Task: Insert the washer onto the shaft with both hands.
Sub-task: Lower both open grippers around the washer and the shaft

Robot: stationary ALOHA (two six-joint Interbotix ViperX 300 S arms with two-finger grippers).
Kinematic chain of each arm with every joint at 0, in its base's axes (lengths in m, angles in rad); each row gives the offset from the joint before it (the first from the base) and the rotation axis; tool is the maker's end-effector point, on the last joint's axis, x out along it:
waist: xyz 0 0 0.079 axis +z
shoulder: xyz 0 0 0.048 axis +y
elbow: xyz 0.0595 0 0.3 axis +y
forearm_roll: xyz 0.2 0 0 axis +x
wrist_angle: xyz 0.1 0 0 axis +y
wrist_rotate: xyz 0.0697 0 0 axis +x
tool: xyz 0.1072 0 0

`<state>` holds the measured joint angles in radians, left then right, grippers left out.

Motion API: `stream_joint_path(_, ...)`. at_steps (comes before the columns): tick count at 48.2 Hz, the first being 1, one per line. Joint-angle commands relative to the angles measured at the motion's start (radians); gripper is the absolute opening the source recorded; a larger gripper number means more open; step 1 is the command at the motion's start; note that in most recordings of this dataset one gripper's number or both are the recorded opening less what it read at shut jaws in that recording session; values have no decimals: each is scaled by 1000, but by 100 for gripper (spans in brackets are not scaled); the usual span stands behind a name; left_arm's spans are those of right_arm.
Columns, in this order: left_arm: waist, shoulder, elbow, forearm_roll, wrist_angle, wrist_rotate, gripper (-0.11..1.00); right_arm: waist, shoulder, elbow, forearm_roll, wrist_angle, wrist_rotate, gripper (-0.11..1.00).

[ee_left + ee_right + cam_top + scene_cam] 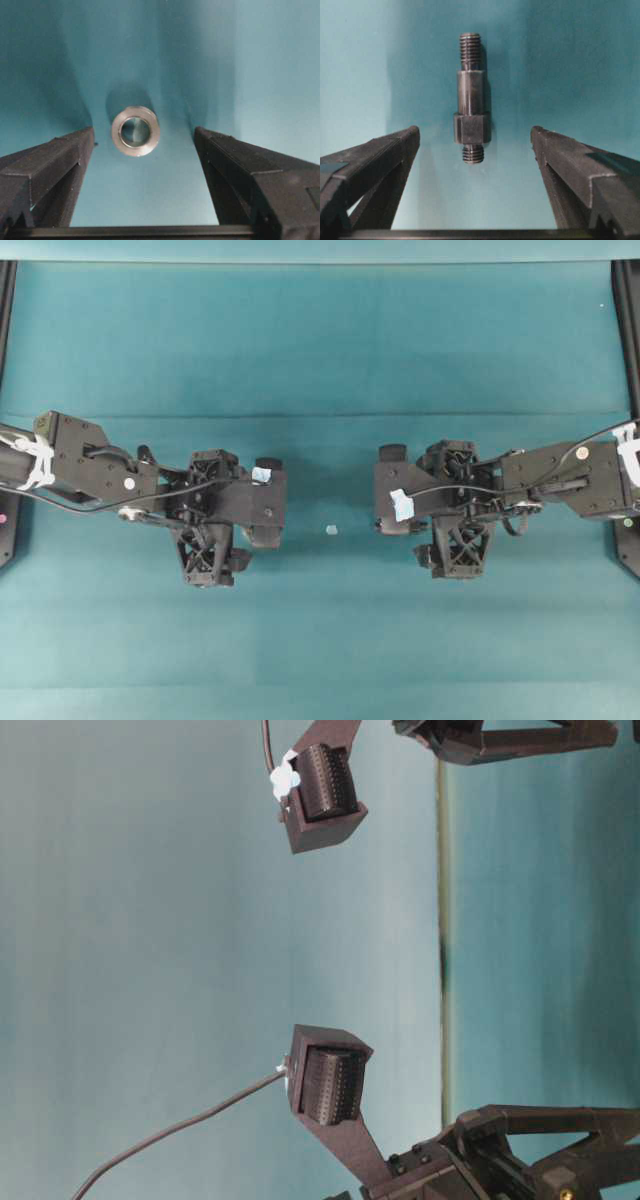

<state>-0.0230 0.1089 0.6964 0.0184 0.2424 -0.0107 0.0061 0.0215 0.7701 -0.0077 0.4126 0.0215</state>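
Broadly, a teal tabletop [320, 340] is spreading under everything, and two black arms are reaching in over it from opposite sides, their ends facing each other across a bare middle strip.

Reaching in from the left side of the overhead view, the left gripper [144, 137] is standing with its fingers [60, 160] spread as wide as they go, holding nothing. Seen from its wrist camera, the washer [135, 131] is lying on the tabletop in the gap between the two fingertips, a little nearer the one on the left of that view, touching neither. It is a silvery ring with its centre hole facing the camera, and a soft shadow is falling behind it.

Coming in from the right side, the right gripper [475, 131] is likewise gaping fully, with nothing in its grasp. In its wrist view the shaft [471, 97] is lying just ahead of the fingertips, running lengthwise away from the gripper, roughly centred in the gap. Its near threaded end is sitting level with the fingertips, the thicker hexagonal section is just beyond, and the far threaded end is pointing away. Neither finger [385, 160] is touching it.

Between the two grippers in the overhead view, a tiny pale speck [331, 530] is resting on the tabletop, apart from both.
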Motion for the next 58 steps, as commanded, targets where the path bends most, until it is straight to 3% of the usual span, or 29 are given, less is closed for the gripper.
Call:
stream_joint_path(1, 0, -3, -6, 2, -8, 2, 90, 3, -3, -3, 2, -5, 5, 88)
stream_joint_path(58, 6, 2, -8, 0, -23, 2, 90, 2, 23, 28, 2, -67, 2, 87)
